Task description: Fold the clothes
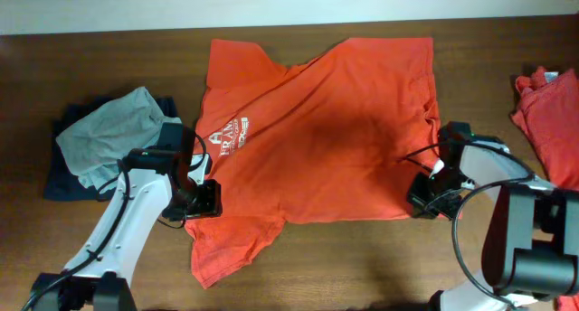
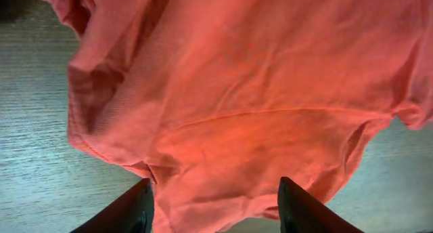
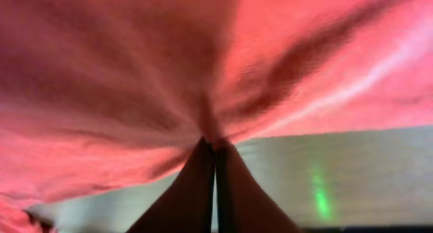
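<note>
**Soft shirt: pinch it at the edges**

The orange T-shirt (image 1: 317,139) lies spread out on the brown table (image 1: 362,266). It looks soft, light and floppy, so I think it will sag when lifted. My right gripper (image 3: 215,146) is pinched tight on its side edge. My left gripper (image 2: 215,202) has its fingers apart near the sleeve, a good spot to pinch.

Robotics lab test station. Evidence: left arm (image 1: 127,212) and right arm (image 1: 507,239), cabled, mounted at the near edge of a dark wooden tabletop (image 1: 362,257); plain pale wall (image 1: 271,4) behind.
</note>
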Tool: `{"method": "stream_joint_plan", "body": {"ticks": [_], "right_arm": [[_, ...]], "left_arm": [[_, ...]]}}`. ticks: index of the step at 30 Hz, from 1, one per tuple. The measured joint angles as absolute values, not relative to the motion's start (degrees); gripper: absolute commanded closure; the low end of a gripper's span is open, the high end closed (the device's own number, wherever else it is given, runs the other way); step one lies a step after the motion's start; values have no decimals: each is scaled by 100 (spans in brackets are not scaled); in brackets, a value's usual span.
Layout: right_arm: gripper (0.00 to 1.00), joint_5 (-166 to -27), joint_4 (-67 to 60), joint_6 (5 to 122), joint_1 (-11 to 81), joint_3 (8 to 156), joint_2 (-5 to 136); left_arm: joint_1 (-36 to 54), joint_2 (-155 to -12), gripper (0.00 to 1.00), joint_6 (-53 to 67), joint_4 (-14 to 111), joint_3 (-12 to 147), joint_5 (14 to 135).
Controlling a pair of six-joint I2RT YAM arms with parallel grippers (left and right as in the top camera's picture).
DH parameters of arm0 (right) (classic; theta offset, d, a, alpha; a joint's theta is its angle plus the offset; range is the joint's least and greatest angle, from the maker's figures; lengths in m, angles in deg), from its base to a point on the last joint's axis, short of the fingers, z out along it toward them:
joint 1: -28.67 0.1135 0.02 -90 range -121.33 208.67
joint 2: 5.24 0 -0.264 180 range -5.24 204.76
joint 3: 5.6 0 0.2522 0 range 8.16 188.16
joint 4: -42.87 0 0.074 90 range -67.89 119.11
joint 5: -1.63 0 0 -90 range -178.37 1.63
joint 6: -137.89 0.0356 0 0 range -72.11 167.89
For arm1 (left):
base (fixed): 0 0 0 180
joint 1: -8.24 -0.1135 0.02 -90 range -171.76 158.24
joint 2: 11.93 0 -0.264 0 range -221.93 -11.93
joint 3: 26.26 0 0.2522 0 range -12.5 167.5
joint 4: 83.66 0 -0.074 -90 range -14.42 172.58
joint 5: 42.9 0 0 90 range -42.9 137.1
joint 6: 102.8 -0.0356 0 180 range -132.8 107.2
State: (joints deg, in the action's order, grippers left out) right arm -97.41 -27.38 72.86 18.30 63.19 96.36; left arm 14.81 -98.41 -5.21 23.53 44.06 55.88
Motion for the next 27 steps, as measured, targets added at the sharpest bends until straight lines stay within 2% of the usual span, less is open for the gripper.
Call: {"method": "stream_joint_plan", "body": {"ticks": [8, 16, 17, 20, 22, 23, 27], "right_arm": [[96, -8749, -3626, 7900, 1481, 6284, 9291], [96, -8246, -3881, 8263, 1483, 6205, 9138], [92, -8217, -3816, 8276, 1481, 6144, 9133], [57, -8189, -3543, 8331, 1476, 5971, 9133], [38, -8174, -3433, 8333, 1472, 5963, 9133], [32, -8169, -3381, 8326, 1472, 5963, 9127], [26, -8176, -3341, 8208, 1472, 5973, 9004]], "left_arm": [[1481, -9841, 42, -521, 2427, 4401, 5520], [1481, -9841, 41, -521, 2436, 4401, 5505], [1481, -9841, 41, -521, 2436, 4401, 5505], [1481, -9841, 41, -521, 2456, 4401, 5505], [1481, -9841, 45, -521, 2438, 4401, 5503], [1481, -9841, 47, -521, 2394, 4401, 5503], [1481, -9841, 48, -337, 2254, 4397, 5317]]}}
